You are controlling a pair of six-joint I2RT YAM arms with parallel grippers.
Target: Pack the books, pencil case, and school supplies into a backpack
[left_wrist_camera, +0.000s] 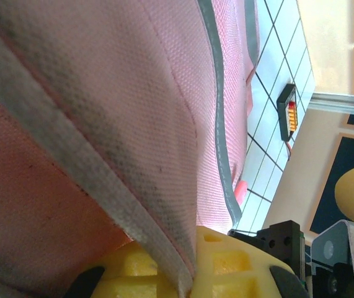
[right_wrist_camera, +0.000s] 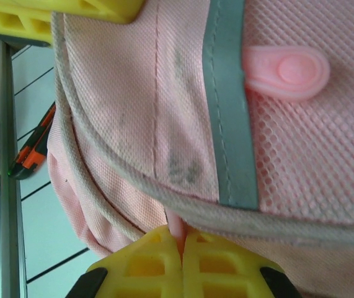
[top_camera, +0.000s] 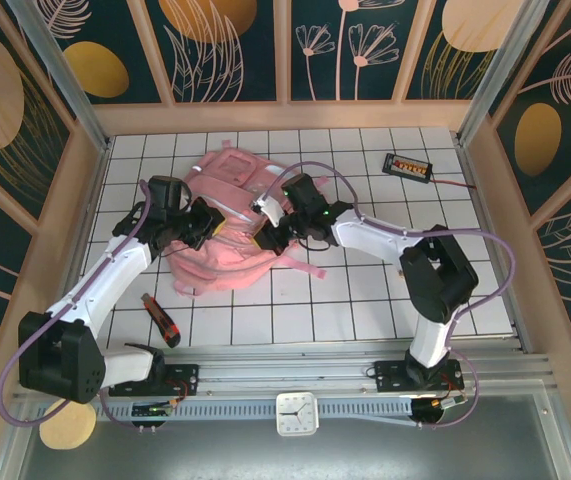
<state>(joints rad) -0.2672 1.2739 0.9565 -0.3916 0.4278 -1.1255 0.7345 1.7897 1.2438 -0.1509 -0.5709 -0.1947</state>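
Note:
The light-pink backpack lies on the white gridded table between my two arms. At its left side my left gripper is shut on it, and the yellow fingers pinch the grey piped edge of the backpack. My right gripper is at the bag's right side. Its yellow fingers are shut on a small pink tab of the backpack, just under the piped seam. A silvery strip and a pink zipper pull sit close above. The books, pencil case and school supplies are hidden.
A red-and-black utility knife lies on the table near the left arm, and it also appears as the utility knife in the right wrist view. A small black box with orange marks sits at the back right. Wooden walls ring the table.

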